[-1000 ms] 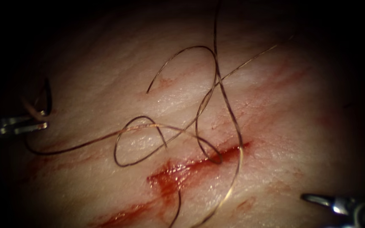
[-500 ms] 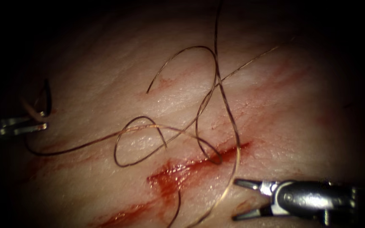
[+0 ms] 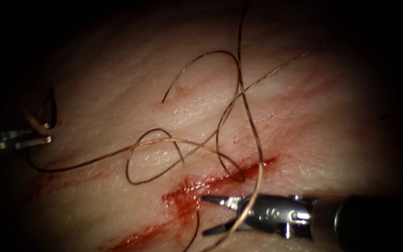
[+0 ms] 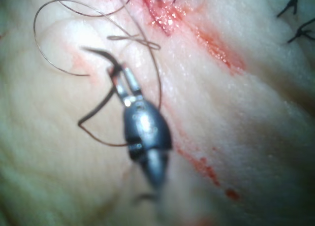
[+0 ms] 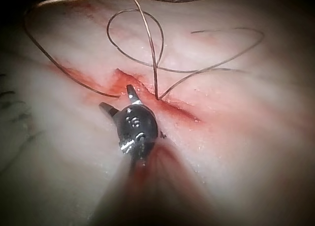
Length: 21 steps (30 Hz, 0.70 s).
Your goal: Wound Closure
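At the far left of the tissue (image 3: 304, 140), well left of the cut (image 3: 220, 183), my left tool (image 3: 48, 133) is shut on the dark curved needle (image 3: 52, 105). The left wrist view shows its jaws (image 4: 120, 74) gripping the needle (image 4: 97, 52) near mid-curve, out of the tissue. My right tool (image 3: 206, 214) lies open just right of the cut's red middle, holding nothing. The thread (image 3: 220, 126) loops over the tissue, dips into the cut and drapes across the right tool's body. In the right wrist view the open jaws (image 5: 115, 97) sit beside the cut (image 5: 172, 108).
Red fluid (image 3: 183, 200) pools in the cut and streaks down to the left. Loose loops of thread (image 5: 152, 63) lie across the tissue beyond the cut. Dark cut ends of thread (image 4: 295, 19) lie at the tissue's edge.
My right tool has come in from the lower right toward the cut and now has its jaws open under the draped thread. The left tool and needle have not moved.
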### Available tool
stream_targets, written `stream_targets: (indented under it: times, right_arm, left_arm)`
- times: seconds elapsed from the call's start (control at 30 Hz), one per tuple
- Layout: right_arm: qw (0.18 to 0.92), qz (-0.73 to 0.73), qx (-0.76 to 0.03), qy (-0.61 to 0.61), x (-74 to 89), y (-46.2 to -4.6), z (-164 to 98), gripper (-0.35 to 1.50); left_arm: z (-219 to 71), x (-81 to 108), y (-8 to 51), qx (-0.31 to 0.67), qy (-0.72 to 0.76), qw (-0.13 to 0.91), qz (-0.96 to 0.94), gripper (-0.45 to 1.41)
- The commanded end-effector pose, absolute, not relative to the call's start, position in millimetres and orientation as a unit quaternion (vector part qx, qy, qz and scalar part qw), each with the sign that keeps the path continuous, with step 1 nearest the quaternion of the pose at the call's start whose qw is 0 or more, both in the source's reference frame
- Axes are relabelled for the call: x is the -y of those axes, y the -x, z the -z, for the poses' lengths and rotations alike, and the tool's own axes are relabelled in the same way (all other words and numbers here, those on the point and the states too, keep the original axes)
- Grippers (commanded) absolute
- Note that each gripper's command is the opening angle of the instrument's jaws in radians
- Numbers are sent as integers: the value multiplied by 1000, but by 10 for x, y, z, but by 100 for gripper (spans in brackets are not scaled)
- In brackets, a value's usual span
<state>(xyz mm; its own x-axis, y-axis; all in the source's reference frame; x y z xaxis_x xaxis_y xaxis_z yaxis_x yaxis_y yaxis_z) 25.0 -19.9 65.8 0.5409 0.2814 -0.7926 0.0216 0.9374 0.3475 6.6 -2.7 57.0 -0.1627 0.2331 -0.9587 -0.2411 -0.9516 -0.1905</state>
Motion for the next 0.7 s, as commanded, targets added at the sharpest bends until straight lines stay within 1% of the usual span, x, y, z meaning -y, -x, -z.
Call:
stream_targets:
  times: [0.03,0.23,0.37,0.4,0.43,0.47,0.5,0.53,0.57,0.7]
  right_arm:
    - [862,-75,-474,-162,205,-263,-665,119]
    - [862,-71,-474,-163,206,-271,-666,119]
    - [861,-65,-475,-168,210,-280,-669,113]
    - [859,-56,-476,-176,212,-282,-670,89]
    - [859,-56,-476,-176,212,-282,-670,89]
    - [856,-47,-481,-183,213,-282,-669,10]
    - [856,-47,-481,-183,213,-282,-669,10]
    - [855,-44,-482,-185,212,-282,-668,-23]
    - [855,-41,-482,-187,212,-281,-667,-35]
    - [860,-34,-471,-194,216,-272,-661,-35]
  left_arm:
    - [-577,31,-61,-2,629,156,-762,-45]
    - [-577,31,-61,-2,629,156,-762,-45]
    - [-577,31,-61,-2,629,156,-762,-45]
    - [-577,31,-61,-2,629,156,-762,-45]
    - [-577,31,-61,-2,629,156,-762,-45]
    - [-577,31,-61,-2,629,156,-762,-45]
    - [-577,31,-61,-2,629,156,-762,-45]
    - [-577,31,-61,-2,629,156,-762,-45]
    - [-578,31,-61,-2,629,156,-762,-45]
    - [-578,31,-61,-3,628,157,-762,-45]
